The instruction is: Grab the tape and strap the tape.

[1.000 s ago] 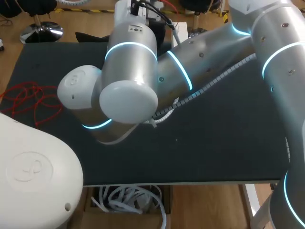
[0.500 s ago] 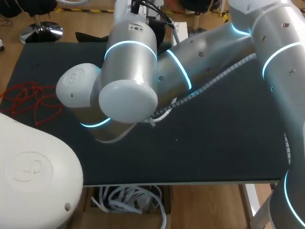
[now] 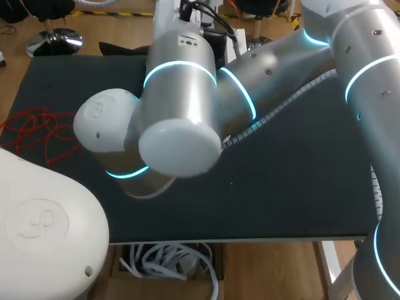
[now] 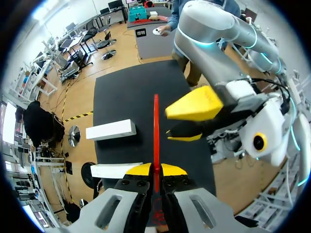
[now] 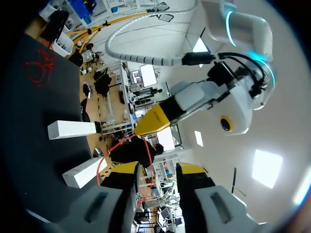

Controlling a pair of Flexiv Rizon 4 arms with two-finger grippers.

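Red tape [image 4: 156, 126] clamped between left fingers [image 4: 140, 170]; right fingers [image 5: 125, 168] apart.

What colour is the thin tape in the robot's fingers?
The tape is red, clearest in the left wrist view.

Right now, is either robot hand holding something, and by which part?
The left gripper pinches the red tape between its fingertips, near one end. The right gripper is open, gripping nothing.

Tape [image 4: 156, 127] held upright between the left gripper's [image 4: 155, 170] fingers above the tabletop [image 4: 131, 92], right gripper [image 4: 171, 125] set just beside it, two blocks [image 4: 111, 130] laid side by side near a tabletop edge, tangle [image 3: 37, 131] laid at the left edge.
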